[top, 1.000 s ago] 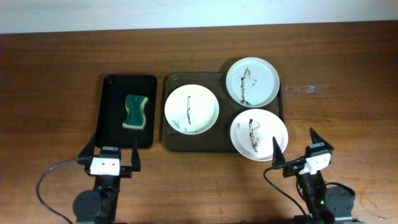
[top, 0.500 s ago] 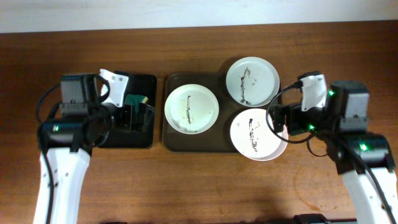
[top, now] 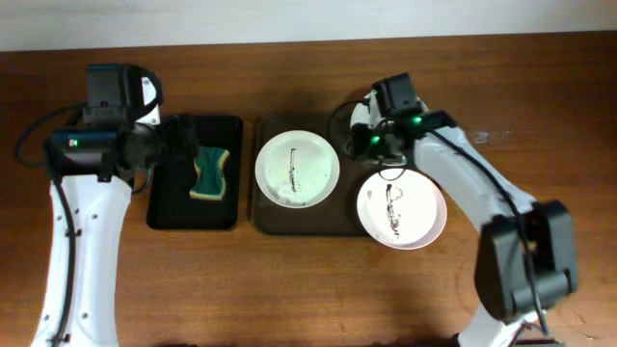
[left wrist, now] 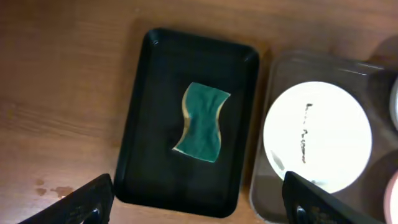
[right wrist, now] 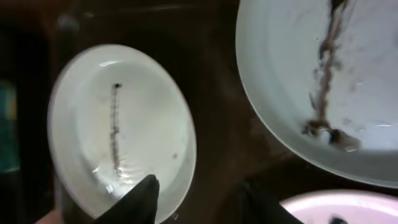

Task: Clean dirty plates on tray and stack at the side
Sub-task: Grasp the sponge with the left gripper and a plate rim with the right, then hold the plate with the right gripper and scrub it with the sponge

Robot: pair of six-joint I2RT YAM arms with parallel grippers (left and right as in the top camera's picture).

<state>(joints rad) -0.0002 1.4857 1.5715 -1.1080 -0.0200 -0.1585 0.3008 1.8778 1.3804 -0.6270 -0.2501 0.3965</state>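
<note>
Three round white plates, glossy with shallow rims, sit on the tray (top: 265, 220), a dark brown rectangle with rounded corners and a low rim, on the wood-grain table (top: 289, 289). The left plate (top: 297, 169), at 9 o'clock on the tray, has a thin dark streak down its middle. The far plate (right wrist: 348, 68), at 1 o'clock, carries the heaviest brown-black smear. The near plate (top: 401, 208), at 5 o'clock, is smeared too and overhangs the tray's rim (so all three are dirty).

Just beside the brown tray at its 9 o'clock lies a narrower, glossy black tray (top: 166, 207). It holds a waisted sponge (top: 210, 173), green on top and tan below.

The right gripper (right wrist: 202, 202) hangs over bare tray between the left and far plates, its dark fingers spread with nothing between them. The left gripper (left wrist: 198, 190) is high above the black tray, fingers wide apart and empty.

Half a second ago the left gripper hung over the sponge, hiding part of it. Now that arm has pulled back toward the black tray's 9 o'clock edge and the sponge shows whole. The right arm was out at 3 o'clock of the near plate, and now it has swung in over the far plate, covering most of it from overhead. Plates and sponge haven't budged.
</note>
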